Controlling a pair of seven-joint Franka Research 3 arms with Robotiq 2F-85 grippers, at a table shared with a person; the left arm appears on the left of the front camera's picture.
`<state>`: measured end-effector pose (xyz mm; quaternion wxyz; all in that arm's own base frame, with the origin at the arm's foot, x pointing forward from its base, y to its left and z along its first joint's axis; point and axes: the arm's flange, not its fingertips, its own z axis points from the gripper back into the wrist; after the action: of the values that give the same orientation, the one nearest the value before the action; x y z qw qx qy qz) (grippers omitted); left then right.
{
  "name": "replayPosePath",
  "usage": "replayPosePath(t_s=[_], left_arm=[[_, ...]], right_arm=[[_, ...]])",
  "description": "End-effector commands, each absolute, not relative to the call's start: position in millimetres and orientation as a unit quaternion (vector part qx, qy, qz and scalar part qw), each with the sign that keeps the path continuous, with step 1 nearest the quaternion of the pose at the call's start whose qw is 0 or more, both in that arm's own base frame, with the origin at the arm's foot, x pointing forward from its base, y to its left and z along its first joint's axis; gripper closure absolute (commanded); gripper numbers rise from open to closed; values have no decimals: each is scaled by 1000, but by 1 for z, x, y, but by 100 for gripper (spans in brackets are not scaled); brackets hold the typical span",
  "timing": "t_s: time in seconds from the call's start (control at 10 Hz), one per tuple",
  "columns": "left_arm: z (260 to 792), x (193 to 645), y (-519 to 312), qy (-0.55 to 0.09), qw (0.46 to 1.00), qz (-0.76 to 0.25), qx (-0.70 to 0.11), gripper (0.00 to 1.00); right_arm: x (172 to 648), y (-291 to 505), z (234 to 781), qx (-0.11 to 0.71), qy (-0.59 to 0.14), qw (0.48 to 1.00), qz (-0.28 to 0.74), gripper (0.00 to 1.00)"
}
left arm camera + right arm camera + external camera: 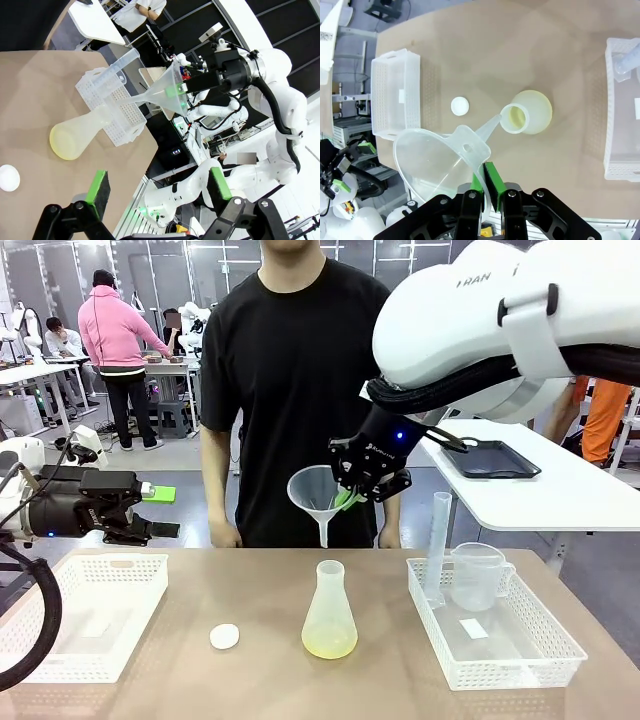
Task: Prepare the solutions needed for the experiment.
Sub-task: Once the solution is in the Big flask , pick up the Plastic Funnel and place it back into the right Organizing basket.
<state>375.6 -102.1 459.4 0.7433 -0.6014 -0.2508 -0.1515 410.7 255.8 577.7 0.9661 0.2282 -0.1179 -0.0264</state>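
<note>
From the front, the right tool, clamped on a funnel, hangs above the flask holding a little yellow liquid on the worktop; left wrist: left tool spread, empty; right wrist: spout beside flask mouth, filling seemingly done.

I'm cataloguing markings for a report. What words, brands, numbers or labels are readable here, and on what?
"RAN": on the right white robot arm, upper casing; start of the word unclear.
Pale print on the black right gripper: too small to read.
Small white sticker in the right white mesh basket: nothing legible.
</note>
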Motion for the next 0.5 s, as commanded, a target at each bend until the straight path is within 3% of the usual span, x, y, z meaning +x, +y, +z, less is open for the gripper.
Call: replayPosePath(t_s=[0.0,0.4], left_arm=[[461,374,-103,-244,746,-153,-601,0],[461,374,-103,-244,746,-153,-601,0]], right_arm=[[413,240,575,236,-127,963,-26,100],[428,176,588,214,-139,962,-94,100]])
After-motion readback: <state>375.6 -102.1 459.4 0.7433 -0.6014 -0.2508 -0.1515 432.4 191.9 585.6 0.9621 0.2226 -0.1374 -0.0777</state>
